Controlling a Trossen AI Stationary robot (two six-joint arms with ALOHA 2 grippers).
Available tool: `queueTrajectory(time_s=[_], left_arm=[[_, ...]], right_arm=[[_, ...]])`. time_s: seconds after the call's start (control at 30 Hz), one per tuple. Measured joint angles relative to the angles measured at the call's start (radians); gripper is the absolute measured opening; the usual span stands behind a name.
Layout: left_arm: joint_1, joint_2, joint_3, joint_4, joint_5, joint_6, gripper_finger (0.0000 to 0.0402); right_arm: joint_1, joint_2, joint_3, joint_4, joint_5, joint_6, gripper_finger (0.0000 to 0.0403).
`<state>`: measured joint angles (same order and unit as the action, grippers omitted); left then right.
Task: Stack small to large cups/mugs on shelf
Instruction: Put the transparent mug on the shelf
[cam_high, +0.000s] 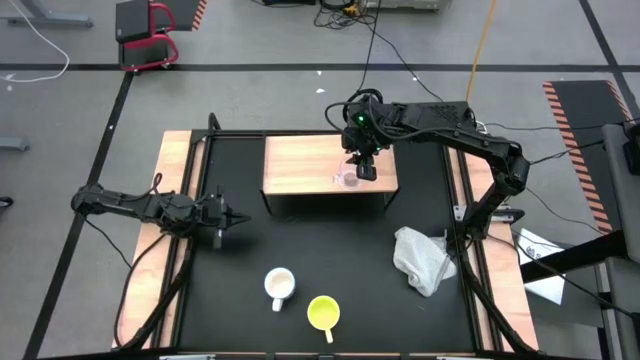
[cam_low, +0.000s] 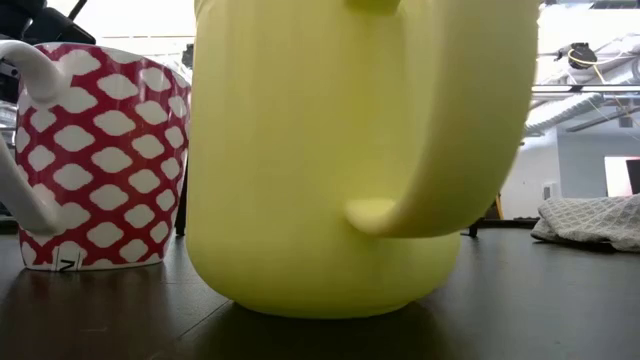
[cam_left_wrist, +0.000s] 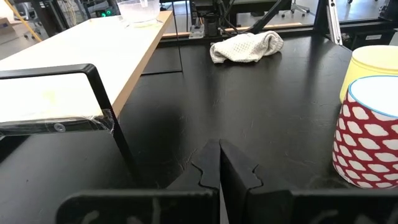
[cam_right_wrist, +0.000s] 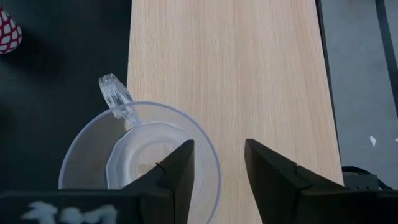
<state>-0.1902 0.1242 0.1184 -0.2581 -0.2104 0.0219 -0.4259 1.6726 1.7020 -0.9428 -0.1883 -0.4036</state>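
A small clear glass cup (cam_right_wrist: 140, 162) with a handle (cam_right_wrist: 117, 94) stands on its base on the light wooden shelf (cam_high: 300, 165), near the shelf's front edge. My right gripper (cam_right_wrist: 219, 165) hangs open above it, pointing down at a slant. One finger is over the cup's inside and one outside its rim, with a gap around the wall. The white mug with a red pattern (cam_high: 279, 285) and the yellow mug (cam_high: 323, 312) stand on the black tabletop near the front edge. My left gripper (cam_left_wrist: 219, 149) is shut and waits at the table's left (cam_high: 235, 218).
A crumpled white cloth (cam_high: 422, 258) lies on the tabletop at the right, in front of the shelf. The shelf top to the left of the glass cup is bare wood (cam_high: 295, 160). Wooden side boards (cam_high: 172, 200) run along the table's left and right.
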Motion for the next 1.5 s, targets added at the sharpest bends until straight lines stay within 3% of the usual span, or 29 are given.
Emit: queueTrajectory(time_s=[0.97, 1.13, 1.5], left_arm=[[0.000, 0.000, 0.000, 0.000, 0.000, 0.002, 0.0003], [0.000, 0.000, 0.000, 0.001, 0.000, 0.002, 0.0003], [0.000, 0.000, 0.000, 0.001, 0.000, 0.003, 0.0003]], right_arm=[[0.006, -0.211, 0.003, -0.032, 0.000, 0.025, 0.0132], [0.027, -0.254, 0.003, -0.059, 0.000, 0.025, 0.0107], [0.084, -0.368, 0.002, -0.108, -0.001, 0.068, 0.0009]])
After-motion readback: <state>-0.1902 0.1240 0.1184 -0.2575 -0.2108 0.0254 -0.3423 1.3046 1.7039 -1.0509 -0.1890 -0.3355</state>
